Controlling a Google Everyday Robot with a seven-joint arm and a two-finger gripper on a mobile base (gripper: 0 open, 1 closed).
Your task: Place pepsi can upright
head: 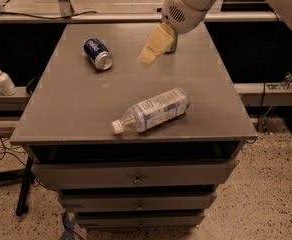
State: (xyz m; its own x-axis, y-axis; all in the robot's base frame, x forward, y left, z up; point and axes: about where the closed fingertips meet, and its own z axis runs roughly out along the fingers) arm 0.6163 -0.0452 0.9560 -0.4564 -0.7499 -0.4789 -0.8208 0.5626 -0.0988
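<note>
The pepsi can [98, 54], dark blue with a silver end, lies on its side at the back left of the grey table top [76, 109]. My gripper [149, 55], cream-coloured, hangs from the white arm above the back middle of the table. It is to the right of the pepsi can and apart from it, with nothing seen in it.
A clear plastic bottle [153, 110] with a white cap lies on its side near the front middle. A green can [171, 46] stands at the back, mostly hidden behind my gripper. A white pump bottle [2, 79] stands on a shelf at the left. Drawers are below the table top.
</note>
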